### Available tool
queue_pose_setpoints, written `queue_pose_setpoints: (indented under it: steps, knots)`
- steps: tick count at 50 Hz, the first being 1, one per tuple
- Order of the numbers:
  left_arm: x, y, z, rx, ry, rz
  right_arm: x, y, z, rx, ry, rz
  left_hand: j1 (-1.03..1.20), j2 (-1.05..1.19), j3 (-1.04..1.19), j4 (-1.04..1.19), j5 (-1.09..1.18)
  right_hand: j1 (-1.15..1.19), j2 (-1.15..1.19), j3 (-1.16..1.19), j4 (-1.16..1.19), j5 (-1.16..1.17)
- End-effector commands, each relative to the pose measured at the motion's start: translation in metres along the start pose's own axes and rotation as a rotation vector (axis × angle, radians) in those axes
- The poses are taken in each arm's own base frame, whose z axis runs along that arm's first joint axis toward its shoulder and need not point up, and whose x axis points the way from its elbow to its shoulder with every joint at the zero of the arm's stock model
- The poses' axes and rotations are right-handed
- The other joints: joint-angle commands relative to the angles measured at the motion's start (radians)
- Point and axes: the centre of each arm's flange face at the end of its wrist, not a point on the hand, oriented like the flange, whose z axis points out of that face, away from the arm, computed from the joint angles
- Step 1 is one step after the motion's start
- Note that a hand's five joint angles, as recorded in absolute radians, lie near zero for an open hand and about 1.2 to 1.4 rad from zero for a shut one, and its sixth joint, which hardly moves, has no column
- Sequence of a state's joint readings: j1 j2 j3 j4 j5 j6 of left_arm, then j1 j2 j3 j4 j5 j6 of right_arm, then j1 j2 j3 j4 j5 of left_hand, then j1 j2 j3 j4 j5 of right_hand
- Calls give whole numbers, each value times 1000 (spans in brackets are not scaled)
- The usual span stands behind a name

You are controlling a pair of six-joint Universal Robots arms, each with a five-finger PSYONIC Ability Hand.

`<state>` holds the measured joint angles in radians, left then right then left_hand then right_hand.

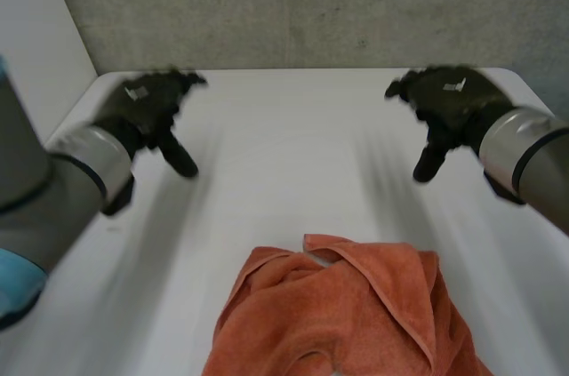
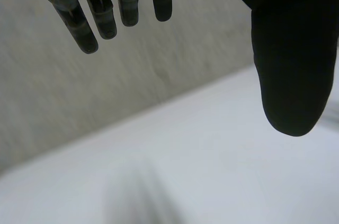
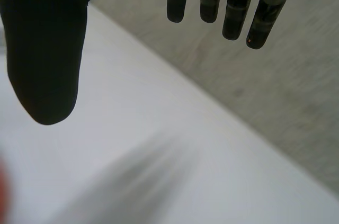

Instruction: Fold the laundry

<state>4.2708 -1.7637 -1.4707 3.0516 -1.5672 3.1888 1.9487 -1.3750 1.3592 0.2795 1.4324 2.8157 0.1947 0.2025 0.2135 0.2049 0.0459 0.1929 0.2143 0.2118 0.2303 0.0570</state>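
Robot hands, left hand (image 1: 147,102) and right hand (image 1: 449,102), hover empty with fingers relaxed above the white surface (image 1: 293,163), well apart from a crumpled orange towel (image 1: 347,314).

L arm enters from the near left, R arm from the near right, both reaching fwd. Left hand (image 1: 149,108) raised, fingers (image 2: 90,23) straight, thumb apart, holding nothing. Right hand (image 1: 449,100) likewise: fingers (image 3: 233,15) straight, thumb apart, empty.

A white table (image 1: 293,154), its far edge at twelve o'clock, carries one thing. A rumpled orange towel (image 1: 347,314) lies on it at six o'clock, by the near edge, loosely bunched, with a folded flap toward twelve.
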Motion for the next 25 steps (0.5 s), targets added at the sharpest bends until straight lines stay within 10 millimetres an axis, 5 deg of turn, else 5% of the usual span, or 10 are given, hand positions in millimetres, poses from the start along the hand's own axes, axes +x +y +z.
queue_pose_setpoints:
  steps: [1, 9, 15, 19, 25]
  knots:
    - [20, 77, 0, -272, 61, 5, -31, 41, -14, -194, -106, 147, 16, 8, -3, 6, -10, -18, -40, -37, -56, -57]
    - [32, 119, 1, -387, 89, -44, -55, 87, -14, -262, -202, 187, 51, 43, 32, 41, 25, -18, -40, -37, -56, -57]
    - [37, 123, 2, -392, 96, -79, -67, 109, -7, -300, -220, 176, 104, 96, 85, 94, 78, -18, -40, -37, -56, -57]
    - [43, 123, -1, -391, 122, -84, -68, 116, -2, -305, -204, 170, 171, 164, 153, 161, 146, 197, 175, 178, 159, 158]
    - [47, 124, -3, -395, 139, -83, -60, 114, 9, -200, -137, 153, 183, 175, 164, 173, 158, 1063, 1041, 1044, 1025, 1024]
